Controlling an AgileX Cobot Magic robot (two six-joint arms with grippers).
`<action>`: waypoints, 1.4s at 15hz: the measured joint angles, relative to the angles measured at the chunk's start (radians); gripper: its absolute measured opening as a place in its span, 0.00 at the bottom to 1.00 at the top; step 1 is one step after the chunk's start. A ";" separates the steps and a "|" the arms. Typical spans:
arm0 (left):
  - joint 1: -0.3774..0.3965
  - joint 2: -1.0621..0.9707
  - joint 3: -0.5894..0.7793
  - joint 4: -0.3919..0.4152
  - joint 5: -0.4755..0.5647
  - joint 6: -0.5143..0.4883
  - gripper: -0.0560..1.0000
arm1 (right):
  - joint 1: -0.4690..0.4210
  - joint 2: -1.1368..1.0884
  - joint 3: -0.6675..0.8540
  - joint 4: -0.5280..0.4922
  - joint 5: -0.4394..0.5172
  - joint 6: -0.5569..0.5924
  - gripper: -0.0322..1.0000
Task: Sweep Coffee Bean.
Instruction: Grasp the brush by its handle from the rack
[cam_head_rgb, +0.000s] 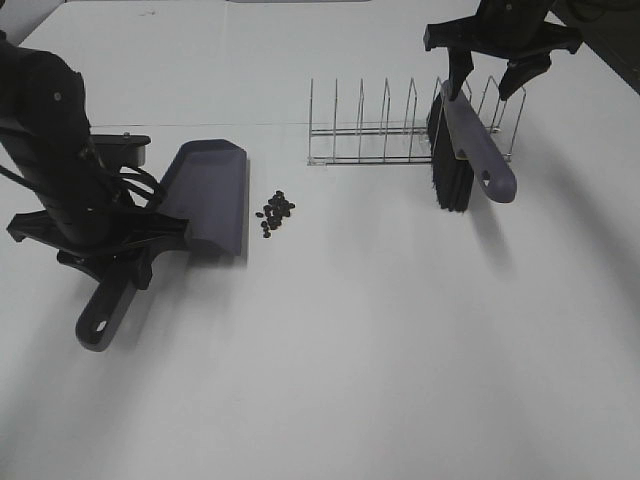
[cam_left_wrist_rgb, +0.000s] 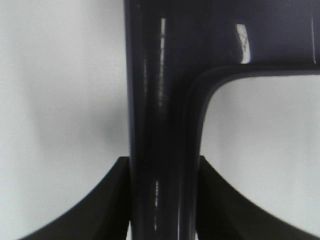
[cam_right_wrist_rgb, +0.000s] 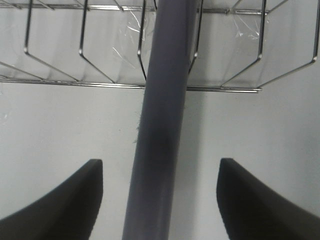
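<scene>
Dark brown coffee beans (cam_head_rgb: 276, 212) lie in one small loose cluster on the white table (cam_head_rgb: 380, 350). They are just past the front lip of the purple-grey dustpan (cam_head_rgb: 205, 195), near it but not touching it, and no bean shows inside the pan. Seen from the left gripper (cam_head_rgb: 130, 262), the cluster is on the far side of the pan, opposite the handle. The jaws of this gripper are closed on the dustpan handle, and in the left wrist view both press against its sides. The pan seems to rest flat on the table with its mouth toward the beans.

From the right gripper (cam_head_rgb: 487, 80) the beans are well apart, across the table. Its jaws stand open, one on each side of the handle of the brush (cam_head_rgb: 478, 150); in the right wrist view a clear gap shows on both sides, so the brush is not held. The brush is at the end of the wire rack (cam_head_rgb: 400, 130), with its black bristles (cam_head_rgb: 452, 180) down. I cannot tell if it sits in a slot or only leans on the wire.

By my judgement the task is at an early stage. The pan is placed and held. What is left is gripping the brush, carrying it to the beans and sweeping them into the pan.
</scene>
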 joint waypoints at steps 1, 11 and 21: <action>0.000 0.000 0.000 0.000 -0.001 0.000 0.38 | 0.000 0.015 0.000 -0.002 0.000 0.000 0.58; 0.000 0.000 0.000 0.000 -0.001 0.000 0.38 | 0.000 0.079 0.000 0.000 -0.097 0.000 0.58; 0.000 0.000 0.000 0.000 -0.001 0.000 0.38 | 0.000 0.145 0.000 -0.023 -0.115 -0.001 0.55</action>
